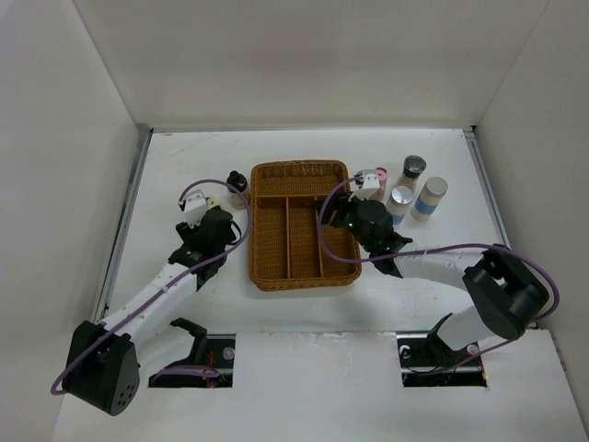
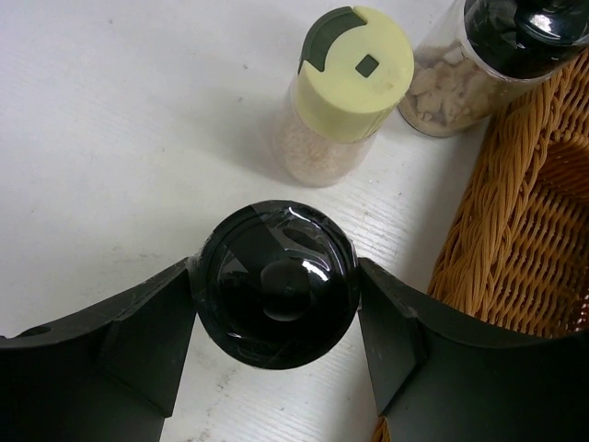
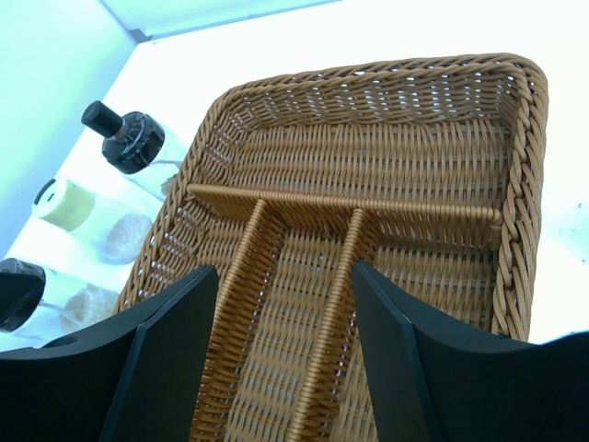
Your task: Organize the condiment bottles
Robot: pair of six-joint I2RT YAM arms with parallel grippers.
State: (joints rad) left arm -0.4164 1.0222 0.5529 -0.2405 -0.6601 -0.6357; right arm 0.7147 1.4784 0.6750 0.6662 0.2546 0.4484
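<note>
Left gripper (image 2: 276,308) first: its fingers press both sides of the black-capped bottle (image 2: 276,276), which stands upright on the white table (image 2: 110,138) near the wicker tray (image 2: 525,258) rim. I've got open table on the left. It's tighter ahead, with a yellow-capped bottle (image 2: 354,74) of pale granules and a dark-capped bottle (image 2: 515,41) of tan chunks just beside the tray. Right gripper (image 3: 283,276) hangs wide, holding nothing, over the tray's long dividers. Beyond the tray's right side stand the pink-capped bottle (image 1: 380,175), partly behind my wrist, a grey-capped bottle (image 1: 413,168) and two silver-capped bottles (image 1: 401,198).

Tray (image 1: 300,167) central — bottles (image 1: 430,197) either side, seemingly four on its right.
</note>
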